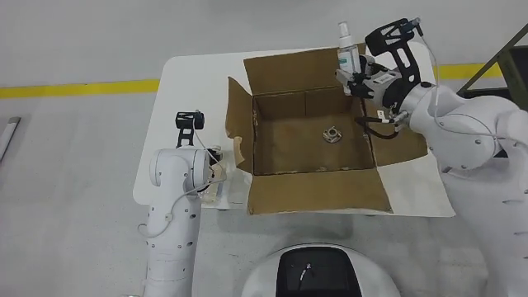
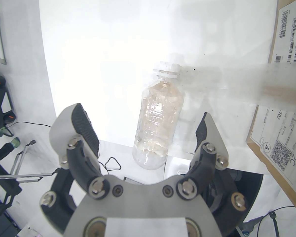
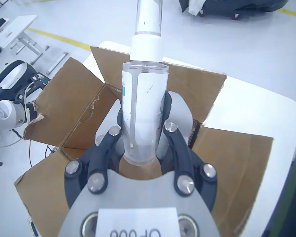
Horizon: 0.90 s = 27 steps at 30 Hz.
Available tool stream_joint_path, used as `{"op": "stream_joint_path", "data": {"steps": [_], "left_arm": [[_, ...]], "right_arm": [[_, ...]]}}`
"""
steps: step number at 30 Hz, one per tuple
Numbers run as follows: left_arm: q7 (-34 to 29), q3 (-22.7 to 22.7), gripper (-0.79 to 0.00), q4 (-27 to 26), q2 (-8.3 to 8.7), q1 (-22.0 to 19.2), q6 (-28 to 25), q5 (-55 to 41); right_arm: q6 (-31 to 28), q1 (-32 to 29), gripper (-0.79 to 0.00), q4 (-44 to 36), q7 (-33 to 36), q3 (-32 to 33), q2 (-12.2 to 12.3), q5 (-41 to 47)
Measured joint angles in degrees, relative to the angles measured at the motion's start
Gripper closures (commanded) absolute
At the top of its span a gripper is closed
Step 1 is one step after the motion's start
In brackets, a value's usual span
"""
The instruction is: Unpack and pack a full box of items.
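The open cardboard box (image 1: 318, 194) stands in the middle of the white table, flaps spread outward. On its floor lies a small round grey item (image 1: 332, 134). My right gripper (image 3: 143, 109) is shut on a clear spray bottle (image 3: 144, 92) with a white pump and clear cap, holding it upright over the box's back right corner (image 1: 346, 45). My left gripper (image 2: 142, 114) hangs open at the table's front left, beside the box's left flap (image 2: 286, 25). A clear plastic water bottle (image 2: 160, 122) lies on the table between and just beyond its fingers, apart from both pads.
The table (image 1: 198, 82) has bare surface left of the box and behind it. The water bottle's base lies at the table's front edge (image 2: 113, 146), with cables on the floor below. A dark metal frame (image 1: 503, 58) stands past the table's right side.
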Motion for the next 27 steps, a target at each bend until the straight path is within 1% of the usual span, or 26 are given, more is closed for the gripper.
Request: {"op": "stream_joint_path", "data": {"steps": [5, 7, 9, 12, 15, 18, 22, 25, 27], "left_arm": [[0.0, 0.0, -0.785, 0.0, 0.0, 0.0, 0.0, 0.0], [0.0, 0.0, -0.785, 0.0, 0.0, 0.0, 0.0, 0.0], [0.0, 0.0, -0.785, 0.0, 0.0, 0.0, 0.0, 0.0], [0.0, 0.0, -0.785, 0.0, 0.0, 0.0, 0.0, 0.0], [0.0, 0.0, -0.785, 0.0, 0.0, 0.0, 0.0, 0.0], [0.0, 0.0, -0.785, 0.0, 0.0, 0.0, 0.0, 0.0], [0.0, 0.0, -0.785, 0.0, 0.0, 0.0, 0.0, 0.0], [0.0, 0.0, -0.785, 0.0, 0.0, 0.0, 0.0, 0.0], [0.0, 0.0, -0.785, 0.0, 0.0, 0.0, 0.0, 0.0]], "right_arm": [[0.0, 0.0, 0.0, 0.0, 0.0, 0.0, 0.0, 0.0], [0.0, -0.8, 0.0, -0.5, -1.0, 0.5, 0.1, -0.1], [0.9, -1.6, 0.0, -1.6, -1.8, 2.4, 0.3, -0.5], [1.1, -2.9, 0.0, -4.8, 0.0, 7.5, 1.0, -1.8], [0.0, -4.8, 0.0, -9.1, 4.4, 14.0, 2.0, -3.6], [-1.6, -7.7, 0.0, -13.3, 11.2, 20.7, 2.9, -5.2], [-4.0, -13.4, 0.0, -16.4, 20.0, 28.9, 3.9, -6.3], [-4.8, -19.1, 0.0, -17.6, 24.7, 32.4, 4.2, -6.3], [-5.8, -22.7, 0.0, -18.0, 26.4, 33.8, 4.4, -6.3]]}}
